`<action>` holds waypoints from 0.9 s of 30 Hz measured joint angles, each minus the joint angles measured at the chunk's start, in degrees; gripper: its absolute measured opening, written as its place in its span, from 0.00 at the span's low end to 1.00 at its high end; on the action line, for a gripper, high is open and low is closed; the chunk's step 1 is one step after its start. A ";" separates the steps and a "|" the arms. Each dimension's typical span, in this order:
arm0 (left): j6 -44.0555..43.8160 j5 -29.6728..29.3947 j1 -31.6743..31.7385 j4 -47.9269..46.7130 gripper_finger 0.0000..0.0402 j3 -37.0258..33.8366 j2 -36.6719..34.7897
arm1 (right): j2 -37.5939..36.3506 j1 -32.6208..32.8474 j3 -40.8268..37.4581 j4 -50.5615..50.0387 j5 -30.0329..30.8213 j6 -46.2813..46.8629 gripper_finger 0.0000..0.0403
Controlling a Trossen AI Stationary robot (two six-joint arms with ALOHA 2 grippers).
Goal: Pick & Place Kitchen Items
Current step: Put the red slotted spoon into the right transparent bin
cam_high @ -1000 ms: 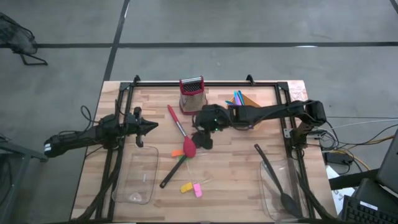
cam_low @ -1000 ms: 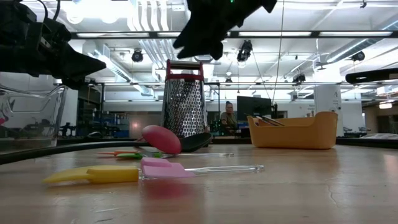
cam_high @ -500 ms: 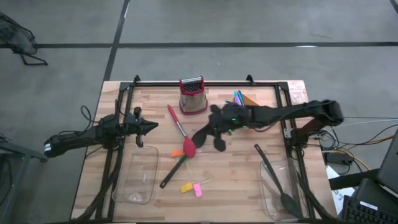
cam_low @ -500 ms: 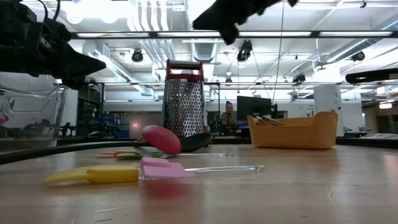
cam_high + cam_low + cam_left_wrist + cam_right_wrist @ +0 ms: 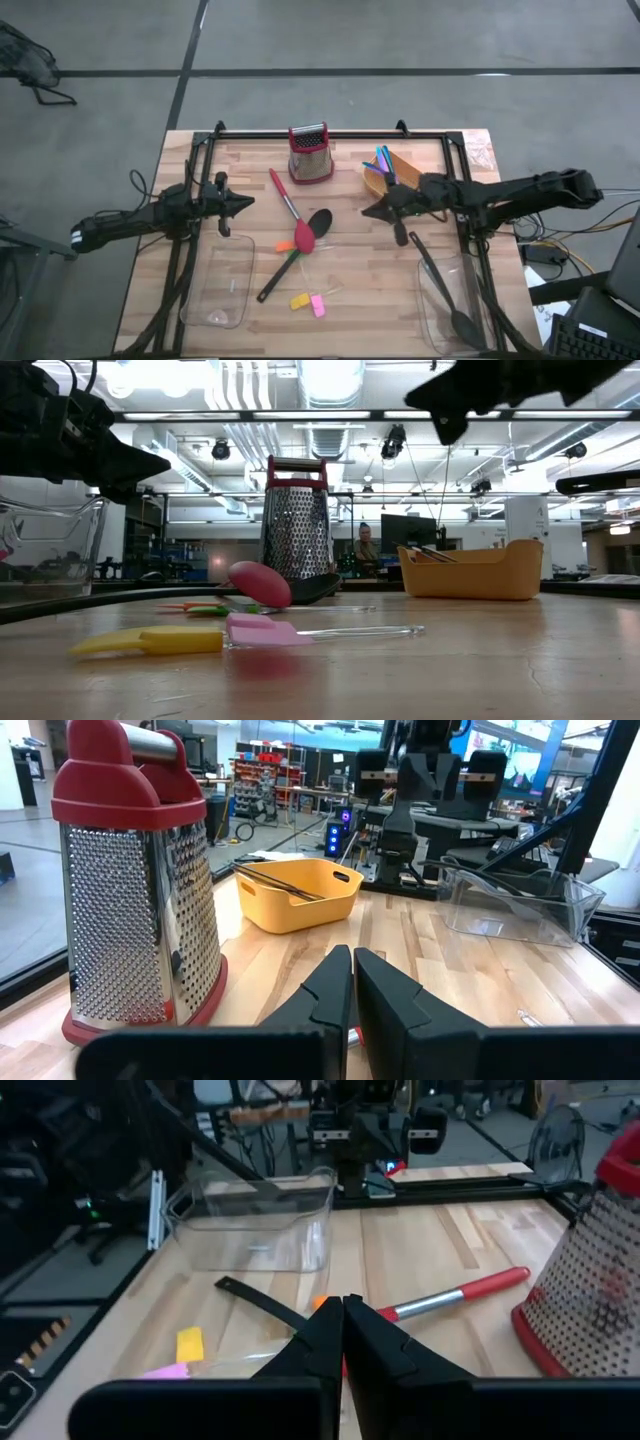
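Since the earlier frames the right gripper (image 5: 366, 212) has pulled back from the table centre toward 3 o'clock and its fingers have come together on nothing. It looks like a release: a black spoon (image 5: 318, 224) now lies beside the red-headed spoon (image 5: 303, 237), where the gripper hovered a second ago.

In the right wrist view the fingertips (image 5: 330, 1320) touch with nothing between them, pointing over the red handle and a black handle. The gripper hangs in the air between the spoon cluster and the orange bowl (image 5: 375, 180) at 2 o'clock, which holds the blue, purple and green sticks (image 5: 383, 158), probably kept there as a source bin.

The left gripper (image 5: 246, 202) waits at 9 o'clock, fingers pressed together and empty, parked above the far rim of the left clear container (image 5: 222, 280), likely so it stays out of the right arm's way.

Centre pile: red-headed spoon lying diagonally, a long black spoon crossing under it, orange and green pieces (image 5: 287, 247) at its head, and yellow and pink pieces (image 5: 308, 301) toward 6 o'clock.

Another long black spoon (image 5: 440, 285) rests at 4 o'clock, lying into the right clear container (image 5: 432, 318), apparently already placed.

The red box grater (image 5: 309, 153) stands upright at 12 o'clock, untouched.

Judgement: most items are still on the bare table, so sorting is early.
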 joint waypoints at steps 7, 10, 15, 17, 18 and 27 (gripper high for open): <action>0.02 0.02 0.00 0.00 0.06 0.00 0.00 | -5.04 0.00 -8.15 7.62 0.04 0.59 0.02; 0.02 0.01 0.01 0.00 0.06 0.00 0.00 | -5.38 0.00 -9.78 9.18 0.04 1.61 0.02; 3.01 -2.45 0.02 2.01 0.06 0.00 0.00 | -5.42 0.00 -9.98 9.32 0.04 2.20 0.02; 2.50 -2.43 0.02 2.57 0.06 0.00 -0.02 | -5.38 0.00 -9.92 9.30 0.02 2.28 0.02; 2.45 -2.43 0.02 2.79 0.06 0.00 0.00 | -5.38 0.00 -9.92 9.28 0.00 2.51 0.02; -11.83 -2.38 -0.04 24.12 0.06 0.00 -0.02 | -5.34 0.41 -10.04 8.96 -0.04 4.98 0.02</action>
